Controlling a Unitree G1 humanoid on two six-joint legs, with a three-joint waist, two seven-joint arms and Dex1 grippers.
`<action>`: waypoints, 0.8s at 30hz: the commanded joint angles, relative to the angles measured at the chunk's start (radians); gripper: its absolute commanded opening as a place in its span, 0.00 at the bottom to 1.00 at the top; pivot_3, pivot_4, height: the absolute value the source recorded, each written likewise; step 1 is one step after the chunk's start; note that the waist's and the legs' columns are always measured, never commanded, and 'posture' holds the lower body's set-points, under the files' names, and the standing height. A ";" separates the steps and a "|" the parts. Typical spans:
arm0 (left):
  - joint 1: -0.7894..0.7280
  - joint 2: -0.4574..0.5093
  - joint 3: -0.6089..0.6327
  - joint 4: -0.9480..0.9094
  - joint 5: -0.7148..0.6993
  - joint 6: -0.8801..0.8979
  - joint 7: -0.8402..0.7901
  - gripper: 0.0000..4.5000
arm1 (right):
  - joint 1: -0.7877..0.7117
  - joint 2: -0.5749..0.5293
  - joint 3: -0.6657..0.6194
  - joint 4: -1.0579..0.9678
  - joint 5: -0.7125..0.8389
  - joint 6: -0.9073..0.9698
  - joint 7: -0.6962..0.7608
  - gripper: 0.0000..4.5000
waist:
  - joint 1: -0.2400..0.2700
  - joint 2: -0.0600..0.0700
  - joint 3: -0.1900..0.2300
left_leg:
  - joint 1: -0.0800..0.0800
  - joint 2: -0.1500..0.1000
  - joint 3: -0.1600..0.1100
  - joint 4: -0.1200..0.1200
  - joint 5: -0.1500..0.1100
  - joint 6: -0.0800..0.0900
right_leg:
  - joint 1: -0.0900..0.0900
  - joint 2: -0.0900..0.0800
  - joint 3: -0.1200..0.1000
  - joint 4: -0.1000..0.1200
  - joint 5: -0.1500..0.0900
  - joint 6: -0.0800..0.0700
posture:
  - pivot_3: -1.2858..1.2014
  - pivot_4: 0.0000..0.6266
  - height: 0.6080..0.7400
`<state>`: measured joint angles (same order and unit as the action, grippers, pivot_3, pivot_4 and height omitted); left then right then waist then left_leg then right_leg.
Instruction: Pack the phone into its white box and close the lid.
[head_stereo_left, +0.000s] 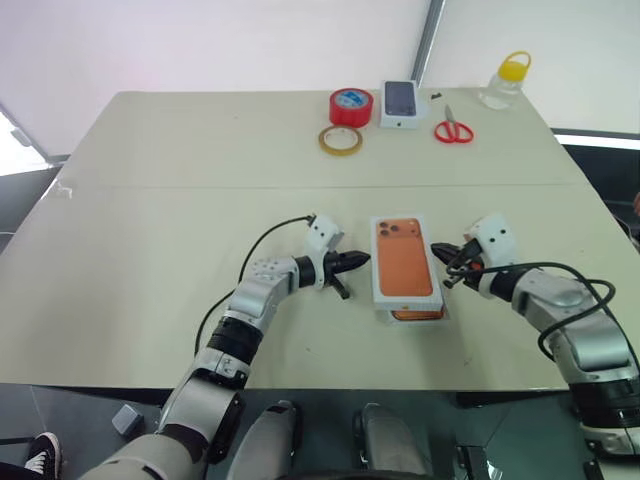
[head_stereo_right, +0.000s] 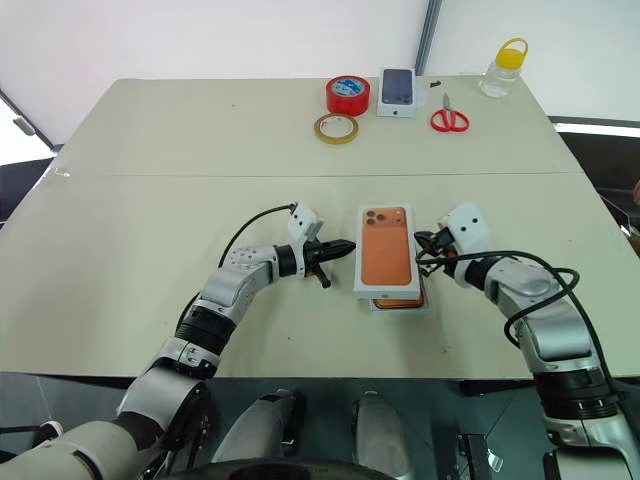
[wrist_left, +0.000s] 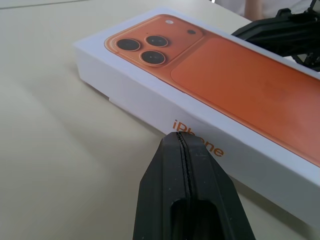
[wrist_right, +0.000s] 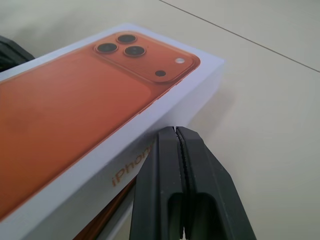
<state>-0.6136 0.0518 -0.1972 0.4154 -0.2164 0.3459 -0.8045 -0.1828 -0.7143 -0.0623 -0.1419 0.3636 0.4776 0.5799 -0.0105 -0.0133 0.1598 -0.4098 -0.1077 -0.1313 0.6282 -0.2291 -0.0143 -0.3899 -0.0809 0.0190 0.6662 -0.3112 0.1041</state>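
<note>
Lid (head_stereo_left: 404, 257) sits skewed over the white box (head_stereo_left: 441, 313); both jaws closed, holding nothing.
You push this light, stiff, slippery cardboard lid by its long sides: left gripper (head_stereo_left: 365, 260) beside one, right gripper (head_stereo_left: 437, 252) beside the other.

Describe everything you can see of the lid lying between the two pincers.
The lid is a white cardboard rectangle. Its top bears a print of an orange phone's back with three lenses in a far corner, and its long sides carry orange lettering. It lies flat, printed side up, on the box, not fully seated: an orange edge peeks out beneath its near end. The shut left pincer and right pincer flank its long sides.
</note>
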 joint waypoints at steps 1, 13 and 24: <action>-0.002 -0.018 -0.020 -0.092 -0.020 0.018 -0.020 0.00 | 0.016 -0.002 -0.020 -0.070 0.001 0.001 0.024 0.01 | 0.000 0.000 0.000 | 0.000 0.000 0.000 0.000 0.000 0.000 | 0.000 0.000 0.000 0.000 0.000 0.000 | 0.52 0.24 1.00; 0.038 -0.006 -0.054 -0.146 -0.020 0.076 -0.050 0.00 | 0.060 -0.010 -0.059 -0.106 -0.014 0.017 0.038 0.01 | 0.000 0.000 0.000 | 0.000 0.000 0.000 0.000 0.000 0.000 | 0.000 0.000 0.000 0.000 0.000 0.000 | 0.52 0.24 1.00; 0.053 0.003 -0.065 -0.153 -0.014 0.076 -0.053 0.00 | 0.097 0.000 -0.048 -0.132 -0.040 0.022 0.043 0.01 | 0.000 0.000 0.000 | 0.000 0.000 0.000 0.000 0.000 0.000 | 0.000 0.000 0.000 0.000 0.000 0.000 | 0.52 0.24 1.00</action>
<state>-0.5566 0.0610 -0.2436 0.3008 -0.2268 0.4305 -0.8454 -0.0848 -0.7176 -0.1079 -0.2232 0.3239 0.5165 0.6104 -0.0105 -0.0132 0.1597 -0.4097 -0.1077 -0.1314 0.6285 -0.2291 -0.0143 -0.3896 -0.0810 0.0190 0.6662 -0.3112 0.1040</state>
